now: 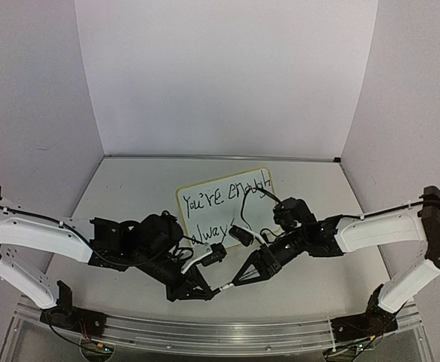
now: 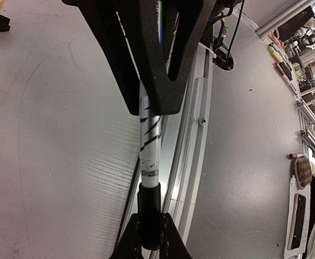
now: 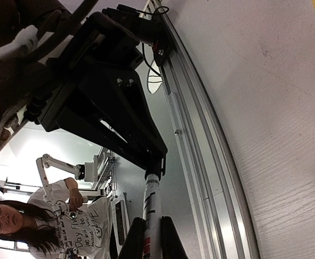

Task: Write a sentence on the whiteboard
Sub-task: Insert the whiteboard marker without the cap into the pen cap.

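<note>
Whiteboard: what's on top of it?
The sentence in black marker on the whiteboard reads "You're enough" and "always." The left arm and right arm hang over its near edge, so that lower strip is covered.

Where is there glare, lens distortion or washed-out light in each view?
Top external: even light; the sentence on the whiteboard is legible. Left wrist: glare on the metal rail, which the lens bows; the marker is sharp. Right wrist: the rail bows, and the bright background is washed out.

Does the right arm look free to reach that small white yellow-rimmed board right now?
Probably not yet: left gripper and right gripper both clamp one white, black-ended marker, though the board lies close by.
</note>
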Tool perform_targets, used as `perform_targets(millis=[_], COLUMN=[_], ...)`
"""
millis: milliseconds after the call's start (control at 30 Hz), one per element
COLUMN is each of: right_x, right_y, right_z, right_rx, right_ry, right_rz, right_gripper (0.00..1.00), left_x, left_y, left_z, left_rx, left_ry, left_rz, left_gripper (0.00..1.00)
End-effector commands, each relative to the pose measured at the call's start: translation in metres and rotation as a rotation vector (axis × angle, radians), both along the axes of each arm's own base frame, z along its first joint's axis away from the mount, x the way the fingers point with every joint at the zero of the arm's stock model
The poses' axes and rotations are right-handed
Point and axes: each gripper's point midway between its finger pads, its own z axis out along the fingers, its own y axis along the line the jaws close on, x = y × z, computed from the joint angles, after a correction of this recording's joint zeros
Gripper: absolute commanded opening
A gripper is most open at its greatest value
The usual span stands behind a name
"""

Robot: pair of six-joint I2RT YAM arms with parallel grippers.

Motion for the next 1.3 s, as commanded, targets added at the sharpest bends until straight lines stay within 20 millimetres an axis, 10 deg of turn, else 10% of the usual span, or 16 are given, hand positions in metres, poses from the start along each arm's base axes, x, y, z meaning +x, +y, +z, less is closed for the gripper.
perform_targets(millis=[0, 1267], right_x=[-0.005, -0.028], right_y=[0.013, 0.029], right_z=[0.016, 0.021], right_rx=[0.058, 0.09], right_ry=[-0.016, -0.043], right_rz=[0.054, 0.135], right_gripper=[0.0, 0.0], left_x=[0.001, 0.02], left_y=[-0.021, -0.059], left_z=[0.032, 0.102], left_rx=[-0.095, -0.354], left_ry=[-0.035, -0.107], left_rz=[-0.051, -0.073], left_gripper=[0.0, 0.0])
